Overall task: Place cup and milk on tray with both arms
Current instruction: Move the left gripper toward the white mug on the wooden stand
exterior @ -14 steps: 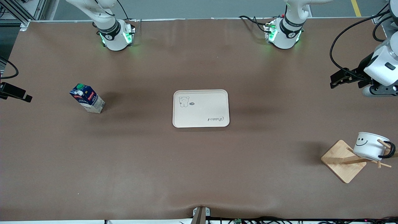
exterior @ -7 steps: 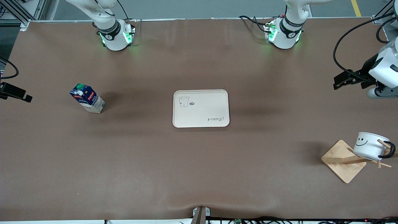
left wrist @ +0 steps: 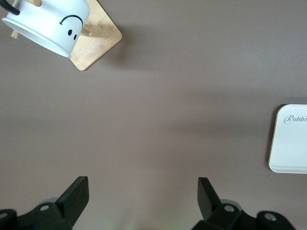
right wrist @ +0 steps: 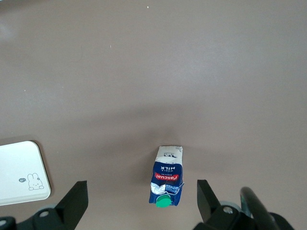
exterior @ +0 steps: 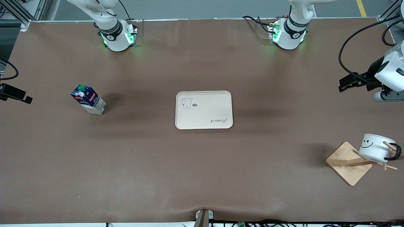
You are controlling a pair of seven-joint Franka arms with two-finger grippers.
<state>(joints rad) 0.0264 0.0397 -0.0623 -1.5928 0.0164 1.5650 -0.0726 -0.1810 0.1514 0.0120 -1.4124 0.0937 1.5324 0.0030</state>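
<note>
The cream tray [exterior: 204,109] lies flat mid-table. The milk [exterior: 88,100] stands upright toward the right arm's end, green cap on top. My right gripper [exterior: 17,94] hovers over the table edge beside it, open; in the right wrist view the milk [right wrist: 167,179] shows between the spread fingers of the right gripper [right wrist: 141,196], well below them. The cup [exterior: 375,148] hangs tilted on a wooden rack peg at the left arm's end. My left gripper [exterior: 347,83] hovers open over bare table there. In its wrist view, the left gripper [left wrist: 143,191] holds nothing and the cup [left wrist: 53,24] is far off.
The square wooden rack base [exterior: 348,163] sits under the cup, near the table's end and nearer the front camera than the tray. Both green-lit arm bases [exterior: 116,36] stand along the table's back edge. A tray corner [left wrist: 290,139] shows in the left wrist view.
The left gripper has drifted a little toward the left arm's end of the table, still open. The right arm, milk, cup and tray have not moved.
</note>
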